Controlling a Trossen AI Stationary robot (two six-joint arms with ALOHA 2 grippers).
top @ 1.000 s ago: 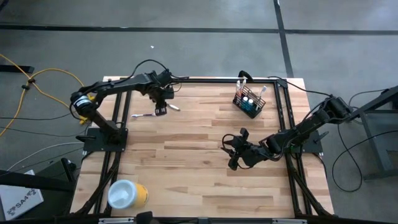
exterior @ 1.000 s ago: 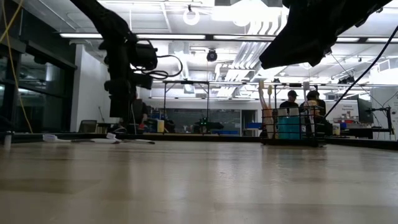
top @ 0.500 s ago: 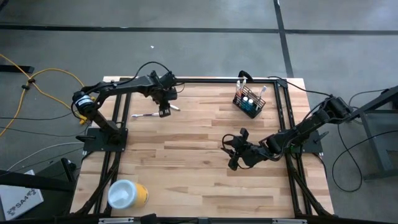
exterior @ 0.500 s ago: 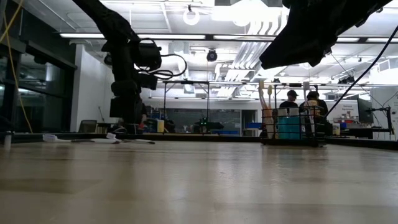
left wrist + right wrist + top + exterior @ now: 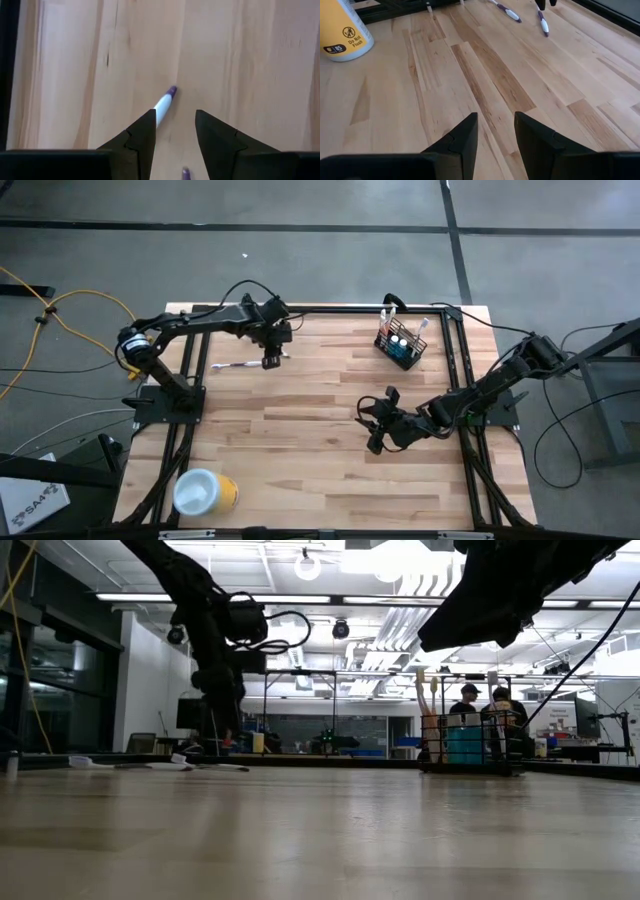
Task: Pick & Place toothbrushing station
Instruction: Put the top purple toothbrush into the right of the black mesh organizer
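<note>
- the black mesh holder (image 5: 400,345) stands near the far right corner of the table (image 5: 320,470), already carrying a few toothbrushes and two blue tubes (image 5: 398,340); that part looks done.
- two toothbrushes are still loose on the wood: one (image 5: 232,365) lies off to the side of the left gripper (image 5: 270,361), well away from the holder, and the other (image 5: 164,103) lies right under it.
- the left gripper hangs above that second toothbrush, its fingers (image 5: 142,137) parted a little with nothing between them; the purple tip pokes out ahead of the gap.
- the right gripper (image 5: 372,430) waits well above the middle of the table, fingers (image 5: 465,137) slightly apart and empty, with the holder beyond it toward the far edge.
- the yellow cylinder (image 5: 205,492) stands at the near left corner, no part of the set.
- judging from this, the job is partly finished: both loose toothbrushes are not yet in the holder.
</note>
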